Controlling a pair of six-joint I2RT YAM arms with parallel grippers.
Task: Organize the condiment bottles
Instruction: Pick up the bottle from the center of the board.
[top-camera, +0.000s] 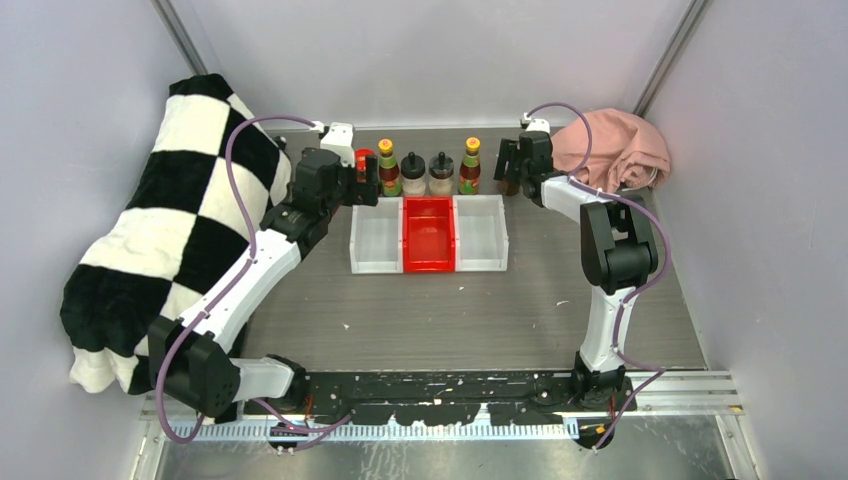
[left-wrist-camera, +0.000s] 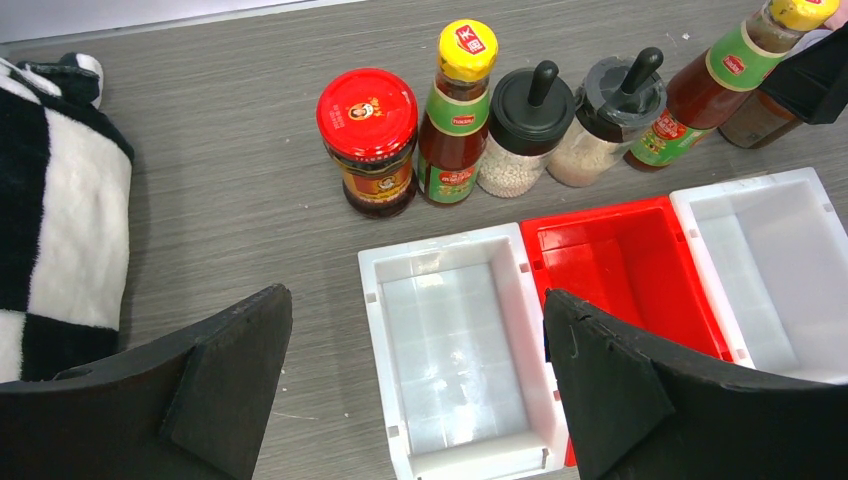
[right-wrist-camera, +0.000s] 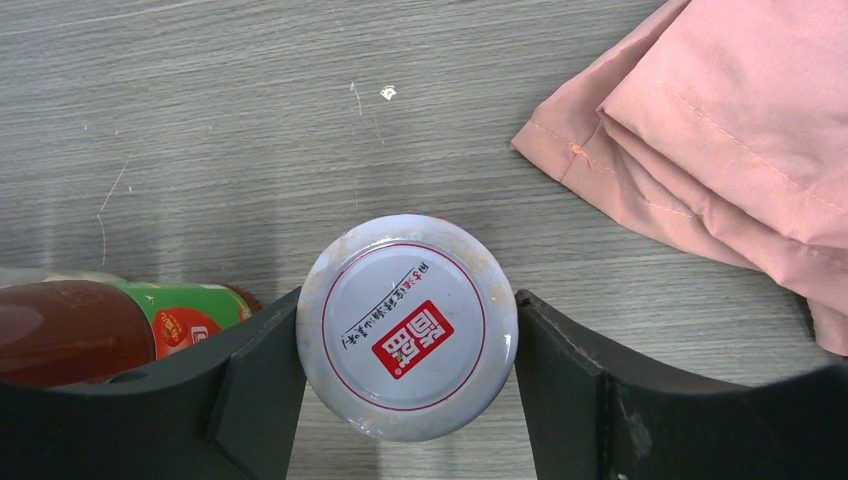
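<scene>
Five condiment bottles stand in a row behind the bins: a red-lidded dark jar (left-wrist-camera: 367, 130), a yellow-capped red sauce bottle (left-wrist-camera: 455, 120), two black-lidded shakers (left-wrist-camera: 525, 130) (left-wrist-camera: 610, 120) and a second yellow-capped bottle (left-wrist-camera: 700, 95). At the row's right end is a white-lidded jar (right-wrist-camera: 407, 325). My right gripper (right-wrist-camera: 407, 340) is over it, with a finger against each side. My left gripper (left-wrist-camera: 415, 380) hangs open above the left white bin (left-wrist-camera: 440, 250), holding nothing.
Three bins sit side by side: white, red (top-camera: 428, 235), white (top-camera: 480, 232). A black-and-white checked blanket (top-camera: 170, 240) fills the left side. A pink cloth (right-wrist-camera: 720, 130) lies close to the right of the white-lidded jar.
</scene>
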